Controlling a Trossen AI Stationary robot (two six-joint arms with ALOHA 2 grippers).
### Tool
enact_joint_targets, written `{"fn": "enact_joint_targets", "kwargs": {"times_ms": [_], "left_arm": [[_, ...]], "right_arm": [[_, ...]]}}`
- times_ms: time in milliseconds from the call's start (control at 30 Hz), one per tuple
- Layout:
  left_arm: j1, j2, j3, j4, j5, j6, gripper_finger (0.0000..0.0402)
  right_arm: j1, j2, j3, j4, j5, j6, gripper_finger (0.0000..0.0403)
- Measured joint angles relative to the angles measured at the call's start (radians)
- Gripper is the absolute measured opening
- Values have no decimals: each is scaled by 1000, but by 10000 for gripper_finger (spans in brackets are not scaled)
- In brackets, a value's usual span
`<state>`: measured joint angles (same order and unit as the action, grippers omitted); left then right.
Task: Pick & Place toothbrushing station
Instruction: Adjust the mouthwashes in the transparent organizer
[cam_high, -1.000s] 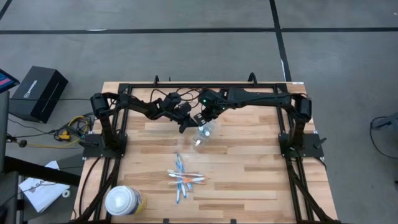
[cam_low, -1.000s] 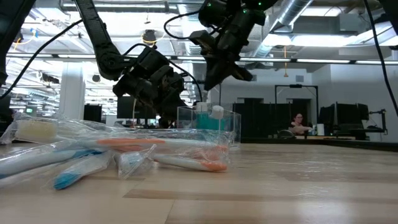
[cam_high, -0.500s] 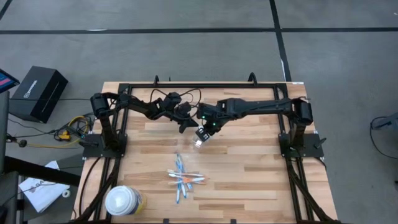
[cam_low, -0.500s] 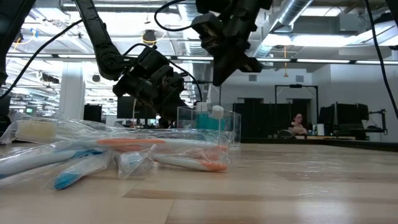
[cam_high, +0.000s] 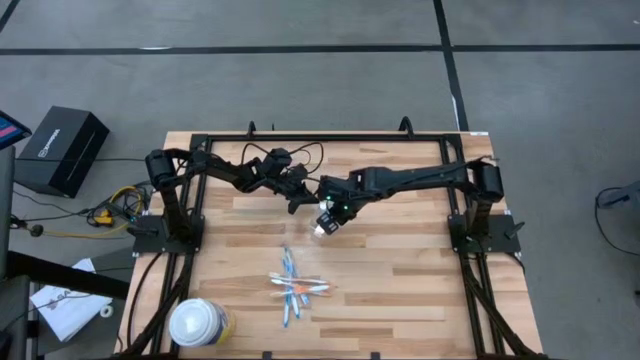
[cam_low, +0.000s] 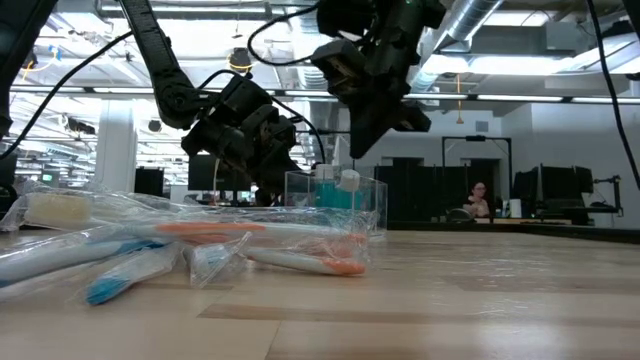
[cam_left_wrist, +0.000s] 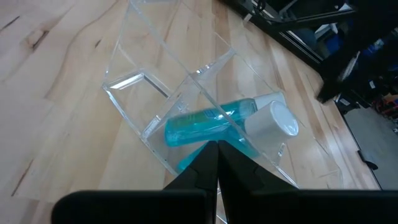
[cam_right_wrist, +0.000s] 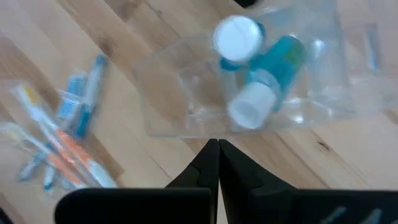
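Both claws closed, holding nothing. Right claw (cam_high: 330, 213) hangs just above the clear plastic cup (cam_high: 322, 226), fingers pressed together. Left claw (cam_high: 295, 203) sits close beside the cup. Cup stands on the table (cam_high: 400, 270) near its middle, holding two blue tubes (cam_left_wrist: 208, 122) with white caps. Wrapped toothbrushes (cam_high: 295, 285) lie piled apart from the cup, toward the table's front edge.

In the high view the right end effector (cam_high: 331, 211) covers most of the clear cup (cam_high: 322, 229), and the two blue tubes (cam_left_wrist: 208, 120) inside are too small to tell. The toothbrushes (cam_high: 294, 287) at six o'clock of the cup cannot be counted; in the right wrist view they blur together.
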<state>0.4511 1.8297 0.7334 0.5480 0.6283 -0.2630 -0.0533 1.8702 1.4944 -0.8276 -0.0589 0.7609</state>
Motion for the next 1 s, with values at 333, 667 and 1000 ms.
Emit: {"fn": "enact_joint_targets", "kwargs": {"times_ms": [333, 667, 1000], "left_arm": [[0, 0, 0, 0, 1, -3, 1], [0, 0, 0, 0, 1, -4, 1], [0, 0, 0, 0, 1, -4, 1]], "right_arm": [[-33, 0, -6, 38, -1, -14, 0], [-32, -1, -26, 77, -20, -23, 0], [-41, 0, -63, 105, -26, -18, 0]]}}
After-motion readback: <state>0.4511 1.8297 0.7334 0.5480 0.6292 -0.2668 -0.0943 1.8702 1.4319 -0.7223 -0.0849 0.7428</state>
